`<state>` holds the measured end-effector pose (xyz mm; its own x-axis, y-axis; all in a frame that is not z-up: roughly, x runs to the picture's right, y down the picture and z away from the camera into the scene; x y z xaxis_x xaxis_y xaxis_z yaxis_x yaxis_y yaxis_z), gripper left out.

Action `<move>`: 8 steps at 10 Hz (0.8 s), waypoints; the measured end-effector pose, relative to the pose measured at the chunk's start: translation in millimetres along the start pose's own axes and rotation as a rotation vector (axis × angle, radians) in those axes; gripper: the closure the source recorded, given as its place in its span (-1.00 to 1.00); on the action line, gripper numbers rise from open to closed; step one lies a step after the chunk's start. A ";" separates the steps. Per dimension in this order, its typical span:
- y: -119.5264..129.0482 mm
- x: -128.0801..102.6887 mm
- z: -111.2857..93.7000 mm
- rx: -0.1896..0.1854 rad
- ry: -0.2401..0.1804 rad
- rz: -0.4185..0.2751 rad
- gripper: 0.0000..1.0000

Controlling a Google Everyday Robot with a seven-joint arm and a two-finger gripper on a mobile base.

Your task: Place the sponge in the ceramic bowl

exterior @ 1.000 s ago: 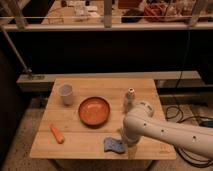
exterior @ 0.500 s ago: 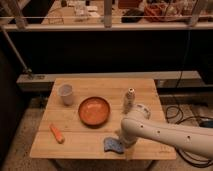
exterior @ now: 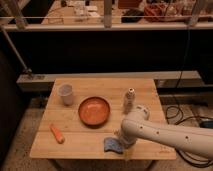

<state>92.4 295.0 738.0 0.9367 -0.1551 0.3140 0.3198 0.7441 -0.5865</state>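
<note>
The blue-grey sponge [exterior: 112, 145] lies flat on the wooden table [exterior: 102, 87] near its front edge, right of centre. The orange-brown ceramic bowl [exterior: 94, 111] sits in the middle of the table, behind and left of the sponge, with nothing inside it. My white arm reaches in from the right, and the gripper [exterior: 121, 141] is down at the sponge's right edge, mostly hidden under the arm's wrist.
A small white cup [exterior: 65, 93] stands at the back left of the table. An orange carrot-like stick [exterior: 57, 133] lies at the front left. A small pale bottle [exterior: 129, 99] stands right of the bowl. Cables run on the floor at the right.
The arm has crept slightly left and down toward the sponge. The sponge, bowl and other objects have not moved.
</note>
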 end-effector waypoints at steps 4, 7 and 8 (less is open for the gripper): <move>-1.1 -2.9 9.9 0.000 -0.008 -0.002 -0.60; 0.0 -2.9 14.0 0.000 -0.013 0.003 -0.60; -0.1 -3.5 15.1 0.000 -0.015 0.002 -0.60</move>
<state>87.0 305.3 748.2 0.9351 -0.1442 0.3237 0.3180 0.7443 -0.5873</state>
